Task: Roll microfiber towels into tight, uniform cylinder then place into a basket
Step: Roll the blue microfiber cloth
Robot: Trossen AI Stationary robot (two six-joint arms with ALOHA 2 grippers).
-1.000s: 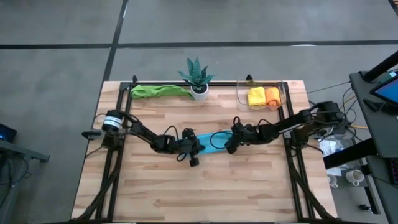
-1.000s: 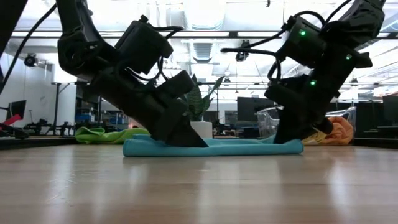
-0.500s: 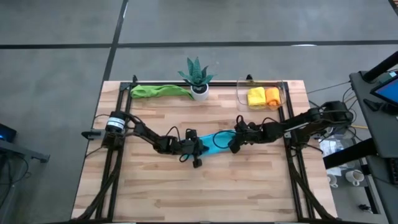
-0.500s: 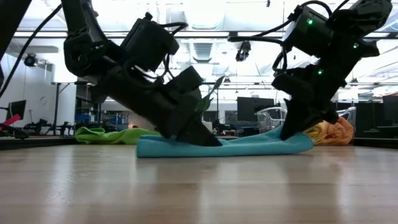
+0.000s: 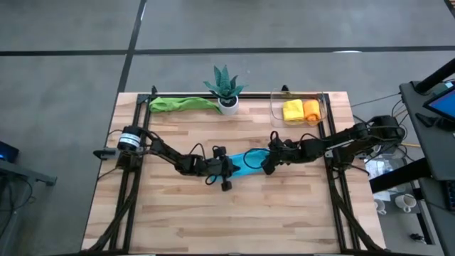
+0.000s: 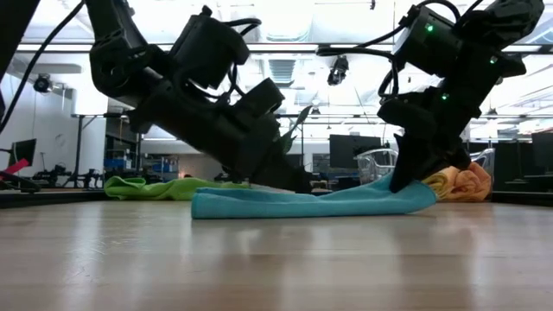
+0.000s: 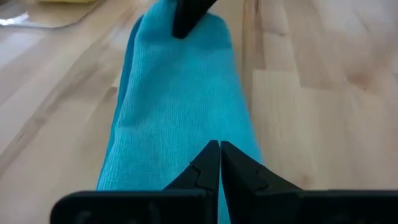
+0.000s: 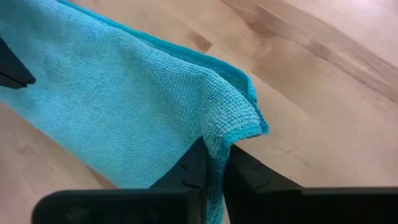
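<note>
A pale wooden plank table (image 5: 178,213) with visible grain and a black metal frame carries everything. At its far left edge lies a rumpled green microfiber towel (image 5: 181,104), a soft elongated heap. Beside it stands a spiky green potted plant (image 5: 225,83) in a small white pot.

Toward the table's middle, the left gripper (image 5: 226,168) hovers just above the near end of the light blue towel (image 5: 247,163); its dark tapered fingers (image 7: 208,165) are clenched tip to tip, raised off the cloth and grasping nothing. The towel is folded into a long narrow band with a fine looped, nubby pile; it lies flat on the wood at the left end and rises off the table at the right end.

There the right gripper (image 5: 269,162) pinches the towel's corner, fingers (image 8: 239,165) clamped on the folded edge, which bunches up just above them.

At the far right corner sits the basket (image 5: 321,107), a clear plastic bin with rounded corners, holding a yellow roll (image 5: 292,110) and an orange roll (image 5: 311,109) side by side, touching.

No readable writing or labels show
</note>
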